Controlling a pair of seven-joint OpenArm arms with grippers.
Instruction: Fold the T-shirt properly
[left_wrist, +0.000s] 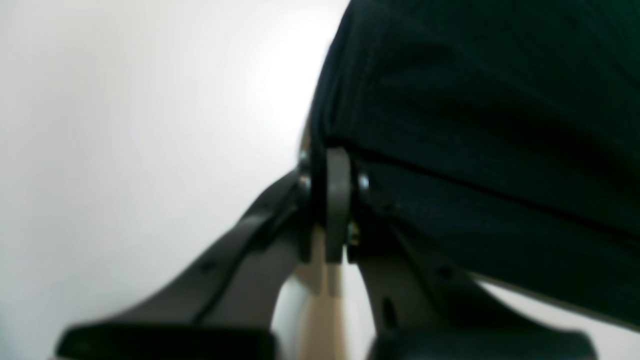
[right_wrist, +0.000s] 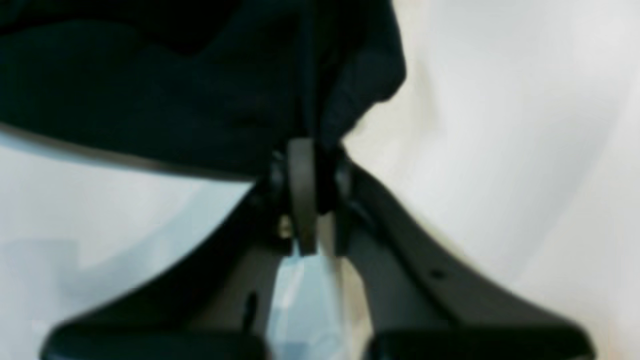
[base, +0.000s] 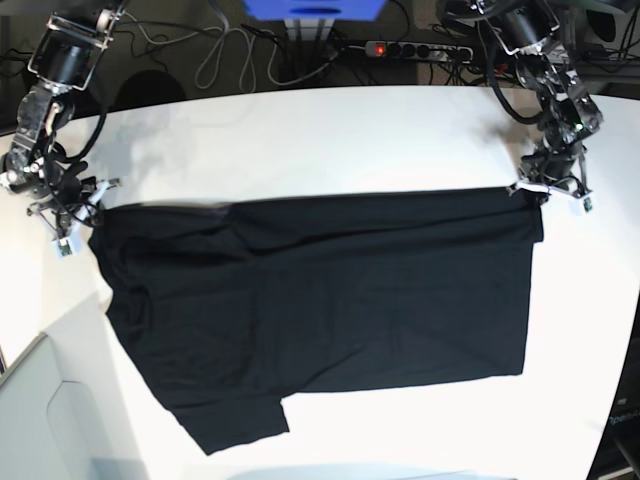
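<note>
Cloth dominates the scene: the T-shirt, black with its plain side up, is spread across the white table, its far edge drawn taut between the two arms and its near part lying on the table top. That far edge is pinched at both ends. The left gripper is closed tight on a fold of the fabric, and the right gripper is clamped on the opposite corner likewise. A stretching or flattening step is judged to be in hand. For the next move, both grips should be kept while the edge is carried evenly toward the near hem.
</note>
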